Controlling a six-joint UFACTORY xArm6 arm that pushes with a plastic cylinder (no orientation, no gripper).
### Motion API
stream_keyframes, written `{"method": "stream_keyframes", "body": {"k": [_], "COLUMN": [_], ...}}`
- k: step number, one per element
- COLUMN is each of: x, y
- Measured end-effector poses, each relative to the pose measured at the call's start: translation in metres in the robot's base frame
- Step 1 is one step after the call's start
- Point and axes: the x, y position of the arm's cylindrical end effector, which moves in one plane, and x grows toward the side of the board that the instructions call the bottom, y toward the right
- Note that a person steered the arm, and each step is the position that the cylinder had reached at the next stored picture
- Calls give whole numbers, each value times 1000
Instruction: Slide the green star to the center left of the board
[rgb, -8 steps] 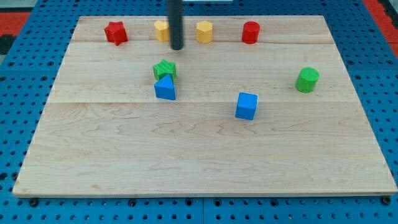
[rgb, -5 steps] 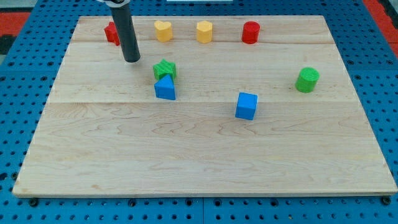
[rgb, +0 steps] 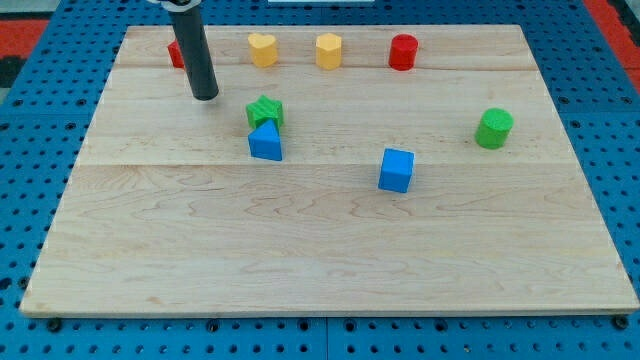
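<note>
The green star (rgb: 265, 110) lies on the wooden board (rgb: 320, 250), left of centre in the upper half. A blue triangular block (rgb: 266, 141) touches it just below. My tip (rgb: 204, 97) rests on the board to the star's left and slightly higher, a short gap away from it. The rod rises from there toward the view's top and hides most of the red star (rgb: 176, 52) at the top left.
Along the top edge stand a yellow heart (rgb: 262, 49), a yellow hexagonal block (rgb: 329, 50) and a red cylinder (rgb: 403, 52). A green cylinder (rgb: 493, 129) is at the right. A blue cube (rgb: 397, 170) is near the centre.
My tip has moved left across the board's top, from above the green star's right to its left, then slightly further left. No block has moved.
</note>
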Motion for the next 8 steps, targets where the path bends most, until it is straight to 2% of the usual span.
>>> {"method": "stream_keyframes", "body": {"k": [3, 4, 5, 6, 7, 8], "x": [7, 3, -1, 51, 74, 74], "y": [-6, 15, 85, 115, 98, 40]}}
